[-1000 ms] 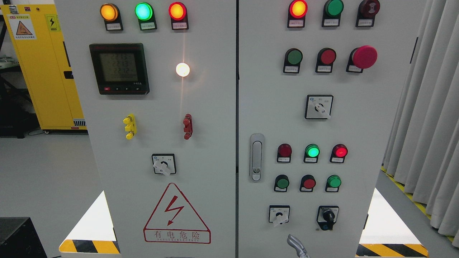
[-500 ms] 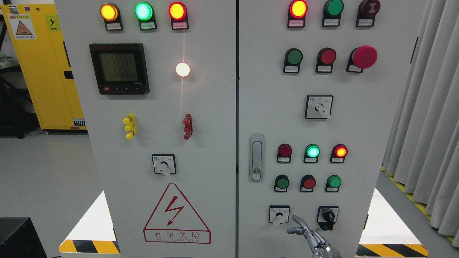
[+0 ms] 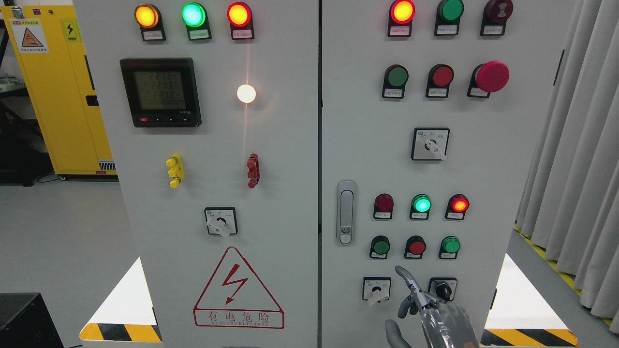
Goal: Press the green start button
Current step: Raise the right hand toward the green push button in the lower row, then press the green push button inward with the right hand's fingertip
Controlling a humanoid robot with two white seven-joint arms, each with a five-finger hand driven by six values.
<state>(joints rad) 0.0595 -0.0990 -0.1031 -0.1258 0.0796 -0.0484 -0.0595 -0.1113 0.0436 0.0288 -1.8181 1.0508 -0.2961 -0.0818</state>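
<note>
On the right cabinet door, a low row holds a green button [image 3: 381, 247], a red button [image 3: 416, 247] and a second green button [image 3: 450, 245]. Another green button [image 3: 397, 76] sits higher up. My right hand [image 3: 420, 305] rises from the bottom edge, in front of the panel below the low row. Its index finger [image 3: 404, 274] points up and left, with its tip just below the row, between the left green button and the red one. The other fingers are curled and hold nothing. It touches no button. The left arm is out of view.
Two rotary switches [image 3: 376, 289] [image 3: 442, 289] flank my finger. Indicator lamps [image 3: 421, 204] glow above the low row. A door latch [image 3: 346, 212] is to the left and a red mushroom stop button [image 3: 492, 76] is at the upper right. Curtains [image 3: 575, 169] hang on the right.
My right hand has risen from the bottom edge. Its index fingertip has climbed from below the rotary switches to just under the low button row.
</note>
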